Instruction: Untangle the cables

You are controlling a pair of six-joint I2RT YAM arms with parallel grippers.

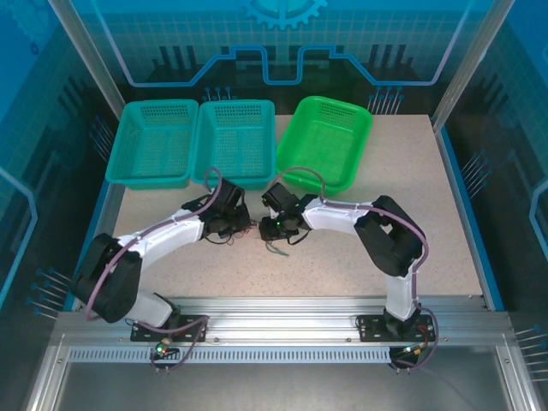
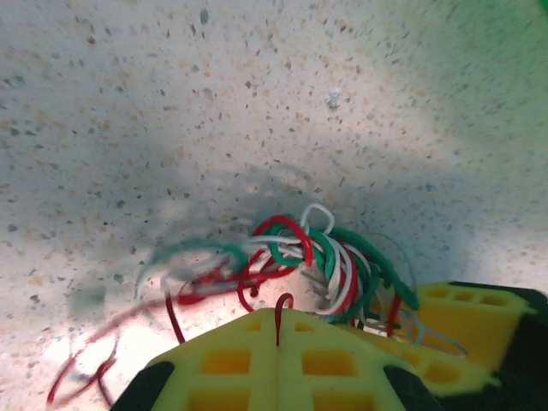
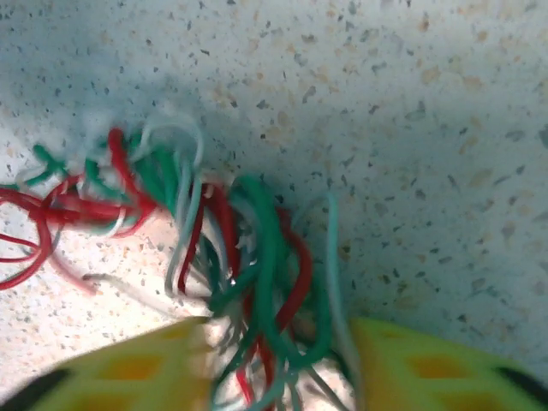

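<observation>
Cables (image 2: 317, 257) (tangled) held by left gripper (image 1: 241, 225), right gripper (image 1: 272, 228) closing around them; baskets (image 1: 235, 106) behind.

Three baskets stand along the twelve o'clock edge of the one counter (image 1: 428, 223): a teal basket (image 1: 154, 144) at eleven o'clock, a second teal basket (image 1: 235, 144) at twelve, and one bright green basket (image 1: 327, 141) at one. Two arms, the left arm (image 1: 163, 238) and the right arm (image 1: 342, 214), carry one gripper each, the left gripper (image 1: 242, 229) and the right gripper (image 1: 272, 229) — two in all. The cables (image 2: 317, 257) form one tangle in three colours — red, white, green; single strands overlap too much to count.
</observation>
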